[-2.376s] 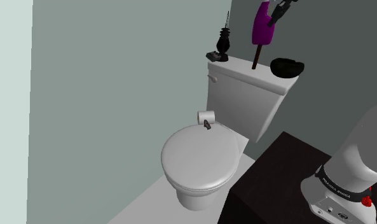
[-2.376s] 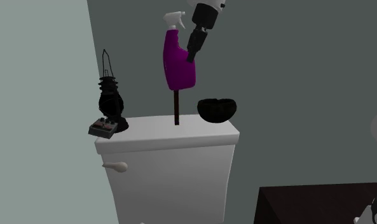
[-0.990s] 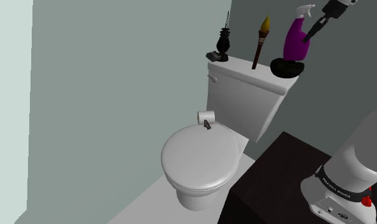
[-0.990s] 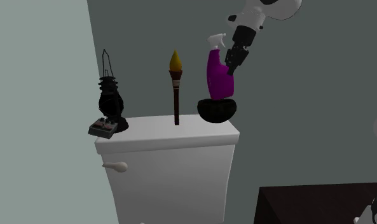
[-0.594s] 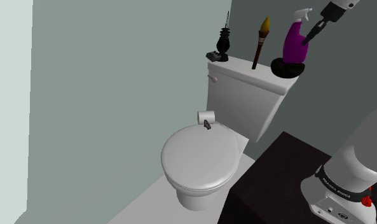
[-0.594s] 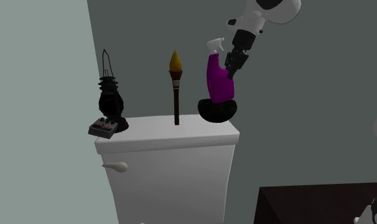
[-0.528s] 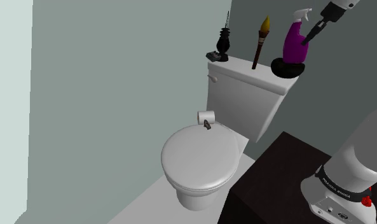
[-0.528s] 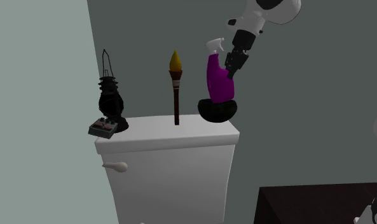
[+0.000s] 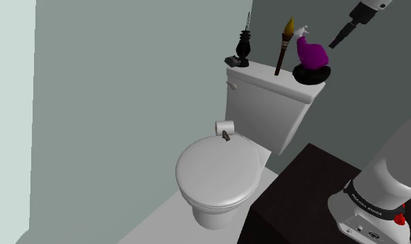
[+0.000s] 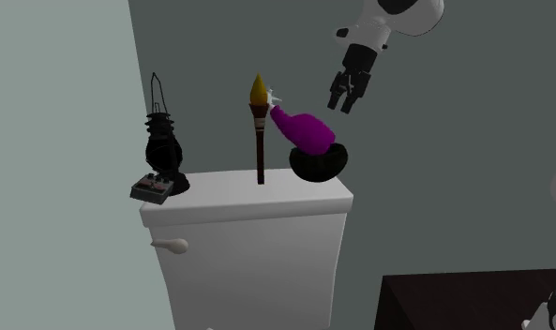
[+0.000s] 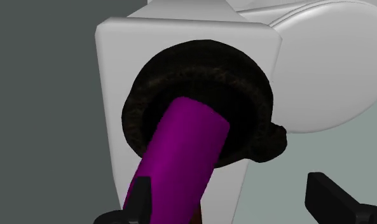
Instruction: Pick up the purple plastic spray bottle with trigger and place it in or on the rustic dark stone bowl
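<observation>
While the black gripper (image 10: 344,101) hangs in the air with its two fingers spread wide and nothing between them, the purple spray bottle (image 10: 306,130) sits just below it and clear of it. The bottle's base is sunk in the dark, rough-rimmed bowl (image 10: 320,167), and its body leans out over the bowl's edge on the side away from the hand. Its small white trigger head points at the top of a brown stick (image 10: 259,127) with a yellow, flame-like tip, which stands upright just beyond the bottle from the hand. Farther off the same way, well apart from the hand, stands a black lantern (image 10: 163,141) with a small flat box (image 10: 154,190) at its foot. All of these rest on the white toilet tank (image 10: 247,253), with the bowl at the end nearest the hand. Looking along the fingers (image 11: 330,197), the bottle's purple body (image 11: 180,159) slants up out of the bowl's dark ring (image 11: 142,102) towards the hand, with the white tank top behind it and the rounded toilet lid (image 11: 320,70) past that
</observation>
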